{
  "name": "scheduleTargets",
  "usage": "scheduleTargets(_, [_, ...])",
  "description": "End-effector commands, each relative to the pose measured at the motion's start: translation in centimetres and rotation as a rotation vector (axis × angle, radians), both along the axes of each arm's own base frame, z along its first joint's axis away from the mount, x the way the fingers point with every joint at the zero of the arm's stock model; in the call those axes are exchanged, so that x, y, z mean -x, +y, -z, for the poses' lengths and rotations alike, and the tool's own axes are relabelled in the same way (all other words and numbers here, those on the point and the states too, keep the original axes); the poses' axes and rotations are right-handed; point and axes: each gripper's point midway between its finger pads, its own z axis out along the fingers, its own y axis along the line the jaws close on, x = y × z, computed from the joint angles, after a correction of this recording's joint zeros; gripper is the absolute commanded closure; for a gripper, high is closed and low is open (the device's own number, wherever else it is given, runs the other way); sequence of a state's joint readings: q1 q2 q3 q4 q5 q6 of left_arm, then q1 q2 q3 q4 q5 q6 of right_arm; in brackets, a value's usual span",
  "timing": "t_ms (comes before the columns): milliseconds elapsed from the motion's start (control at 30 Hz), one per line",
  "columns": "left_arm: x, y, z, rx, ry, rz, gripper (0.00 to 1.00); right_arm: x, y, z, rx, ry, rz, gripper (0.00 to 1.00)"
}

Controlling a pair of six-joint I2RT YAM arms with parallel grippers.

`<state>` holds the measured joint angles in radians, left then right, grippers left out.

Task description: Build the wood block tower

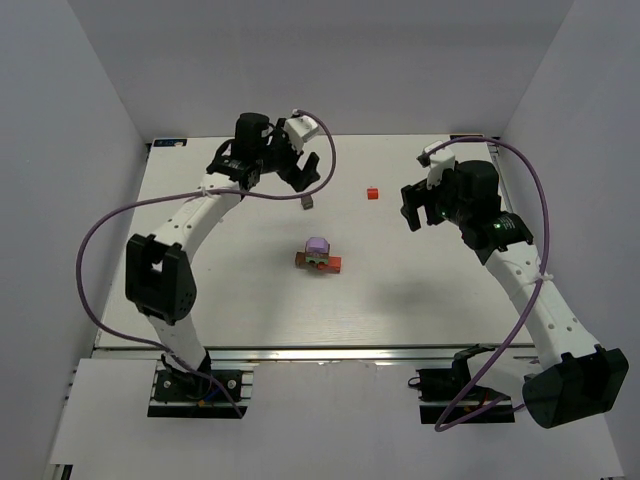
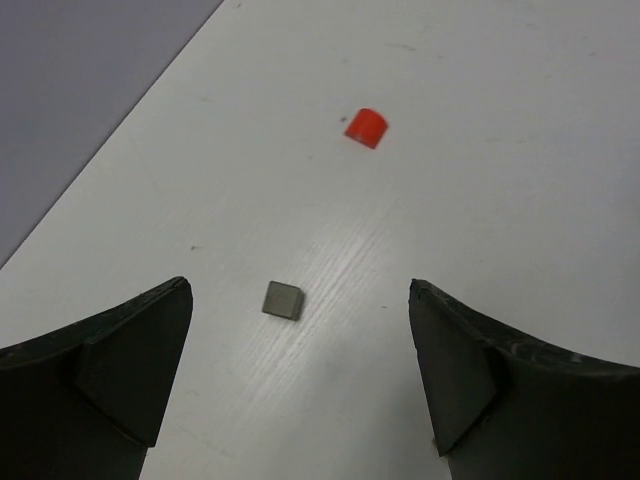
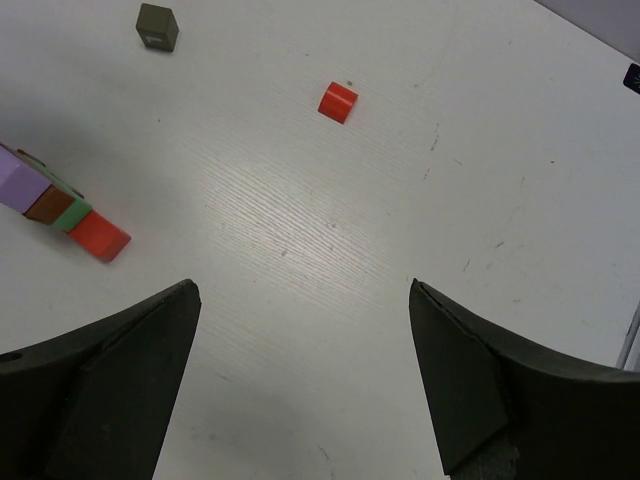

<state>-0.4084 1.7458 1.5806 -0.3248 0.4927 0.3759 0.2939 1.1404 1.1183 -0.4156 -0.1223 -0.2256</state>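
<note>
Two of three views with tower [image 1: 319,256]

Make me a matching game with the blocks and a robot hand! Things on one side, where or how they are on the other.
1 grey cube
2 red block
3 tower
4 right gripper

A open, empty
B lilac piece on top
C loose, just ahead of left gripper
D loose, on the table's right half

Pairs: 1-C, 2-D, 3-B, 4-A
</note>
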Motion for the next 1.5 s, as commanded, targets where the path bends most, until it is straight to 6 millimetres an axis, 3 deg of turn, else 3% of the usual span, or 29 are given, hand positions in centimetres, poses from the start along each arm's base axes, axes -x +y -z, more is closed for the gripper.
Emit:
scheduleTargets(0, [-2.5,0.9,2.4,-0.022,0.035,-0.065,0.02,-1.0,-0.6,-2.2,0.021,-0.080,0.021,0.11])
scheduleTargets(200, [-4.5,1.4,7.4,-0.137,0.045,-0.039,0.02,-1.4,-0.8,-1.4,0.052,-0.051,0.032,0.11])
scheduleTargets(533, [-7.3,2.1,12.4,-0.151,0.081,-0.024,0.04,-2.4,-0.9,-0.3,0.099,0.027,0.033,0.11])
scheduleTargets(700, [-8.1,1.8,13.7,-0.130,0.096,-0.012,0.04,-2.5,-1.4,0.0,0.126,0.046,0.052,0.11])
scheduleTargets(1000, [-7.7,0.8,16.0,-0.112,0.134,0.054,0.05,-2.5,-1.8,0.6,0.152,0.062,0.062,0.11])
scheduleTargets(1467, [-9.1,1.6,18.3,-0.155,0.146,-0.008,0.16,-2.5,-1.9,0.7,0.168,0.067,0.054,0.11])
